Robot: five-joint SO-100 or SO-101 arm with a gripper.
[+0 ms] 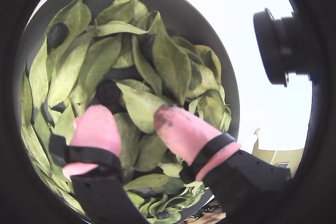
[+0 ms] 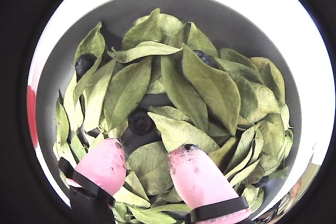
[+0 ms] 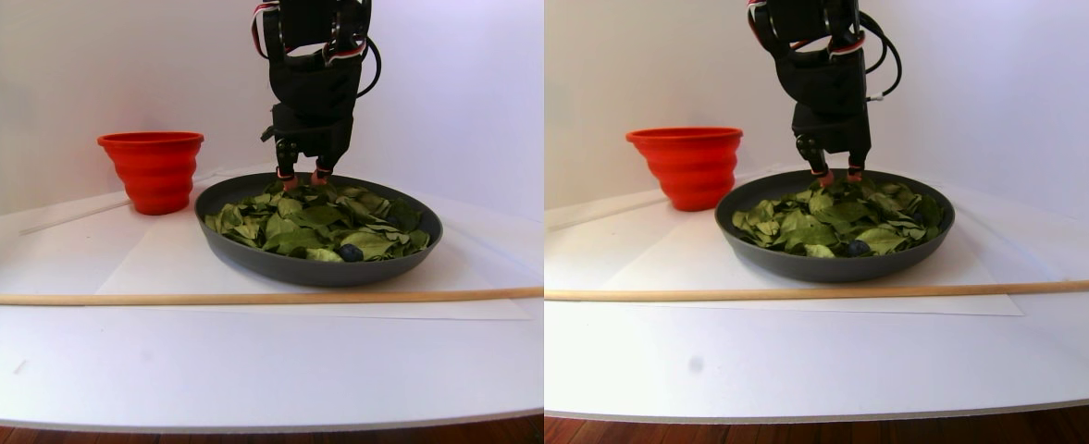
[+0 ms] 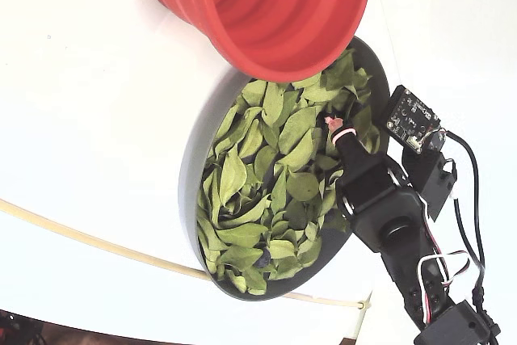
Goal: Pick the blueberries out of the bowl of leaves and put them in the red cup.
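Here the gripper (image 2: 149, 163) hangs tips-down over the bowl (image 2: 236, 30), its two pink fingers (image 1: 181, 129) spread apart with only leaves (image 2: 202, 85) showing between them, pinching nothing. In both wrist views a berry (image 2: 140, 121) lies just ahead of the gap, nearer the left finger, half tucked among the leaves. Two more berries show farther off: one (image 2: 84, 64) near the bowl's left wall and one (image 2: 205, 57) up right under a long leaf. The leaves lie flat at mixed angles; the biggest central ones run lengthwise away from the fingers. In the stereo pair the fingertips reach the heap near the bowl's far rim, and another berry (image 3: 350, 252) sits by the near rim. The cup (image 3: 152, 171) stands upright just left of the bowl on the table (image 3: 229, 351); in the fixed view berries lie inside it.
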